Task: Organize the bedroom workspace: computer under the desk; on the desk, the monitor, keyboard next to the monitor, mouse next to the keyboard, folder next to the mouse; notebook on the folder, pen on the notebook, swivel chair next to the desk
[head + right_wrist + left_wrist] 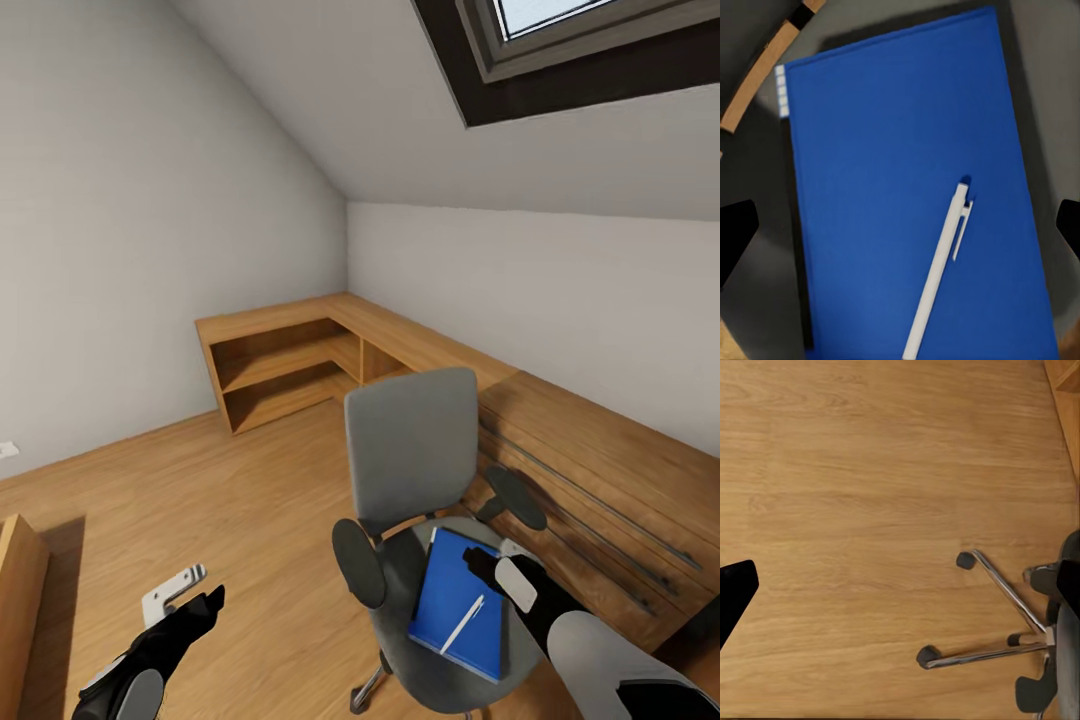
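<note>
Lower centre: 1 swivel chair (415,520) carrying 1 folder (462,603) and 1 pen (463,624); wooden dresser (600,470) at right. Right gripper (900,225) above folder, fingers spread; left gripper (205,603) fingers' state unclear.

White pen (939,274) atop blue folder (885,172)

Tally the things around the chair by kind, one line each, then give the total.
Swivel chair: 1
Blue folder on the seat: 1
White pen on the folder: 1
Wooden dresser behind the chair: 1
Wooden corner shelf unit: 1
Total: 5
</note>
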